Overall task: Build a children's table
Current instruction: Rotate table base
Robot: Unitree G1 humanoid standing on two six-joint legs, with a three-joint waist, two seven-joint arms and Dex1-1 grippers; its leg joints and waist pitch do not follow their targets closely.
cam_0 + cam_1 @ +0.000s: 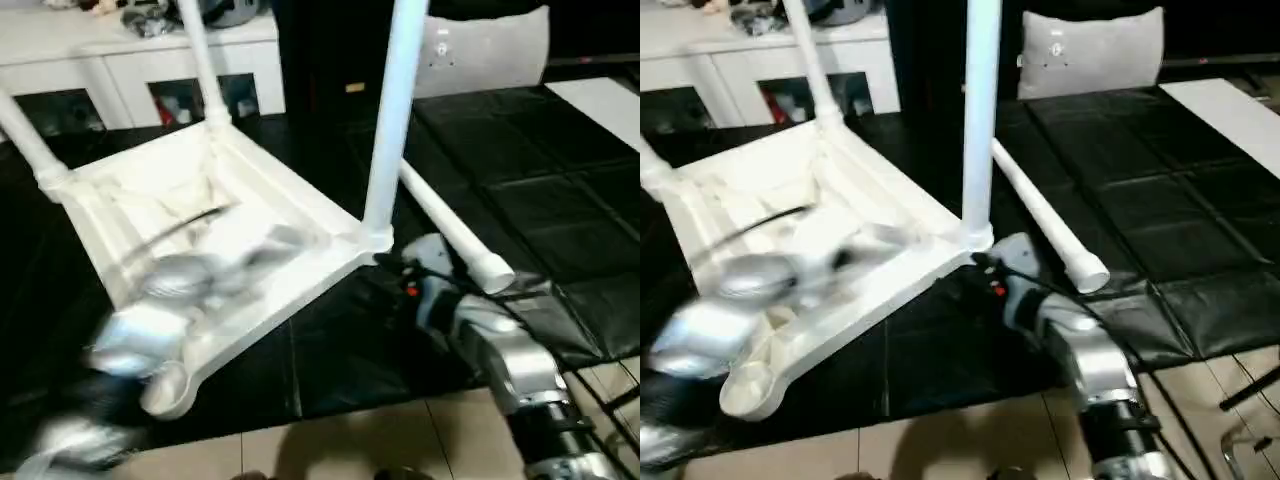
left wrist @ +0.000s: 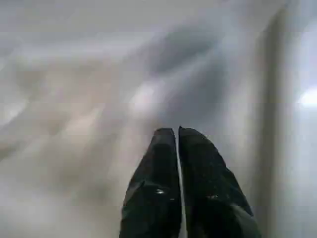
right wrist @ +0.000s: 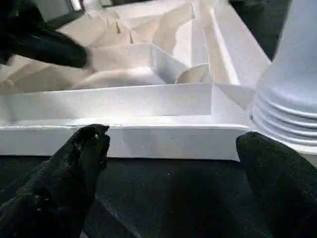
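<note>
While three legs stand in the upturned tabletop [image 1: 250,225] on the black mat [image 1: 560,200], one leg [image 1: 450,232] lies loose beside it; left gripper [image 2: 177,144] pinched together, right gripper [image 3: 171,144] spread apart.

The left arm [image 1: 170,300] is a silver blur over the upturned table top [image 1: 300,215]. The upright legs [image 1: 395,110] run off the upper edge.
</note>
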